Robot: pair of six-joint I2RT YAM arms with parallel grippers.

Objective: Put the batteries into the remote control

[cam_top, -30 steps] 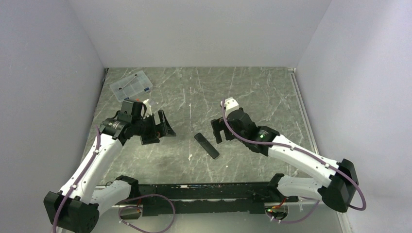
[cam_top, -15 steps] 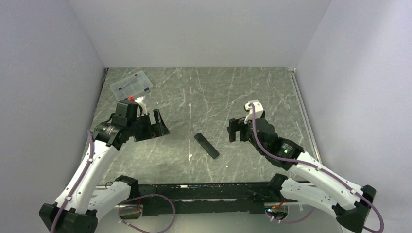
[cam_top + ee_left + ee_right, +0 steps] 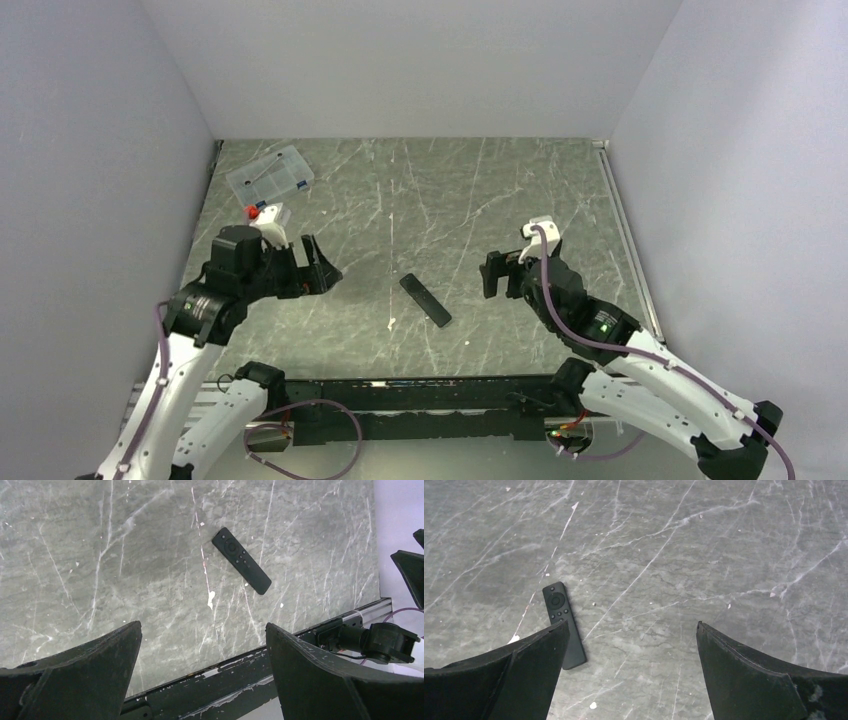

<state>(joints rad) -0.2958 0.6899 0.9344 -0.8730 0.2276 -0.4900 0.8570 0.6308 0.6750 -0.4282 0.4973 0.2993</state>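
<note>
The left gripper (image 3: 322,266) and right gripper (image 3: 492,277) both hung open and empty. The remote control (image 3: 425,300) lay flat, buttons-up, toward the counter's near edge. A glancing pinch might skid it rather than lift it.

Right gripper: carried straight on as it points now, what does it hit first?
The right gripper would probably meet bare grey marble tabletop; the slim black remote control lies just aside.

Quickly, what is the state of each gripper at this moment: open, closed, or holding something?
Left gripper: open, holding nothing.
Right gripper: open, holding nothing.
</note>
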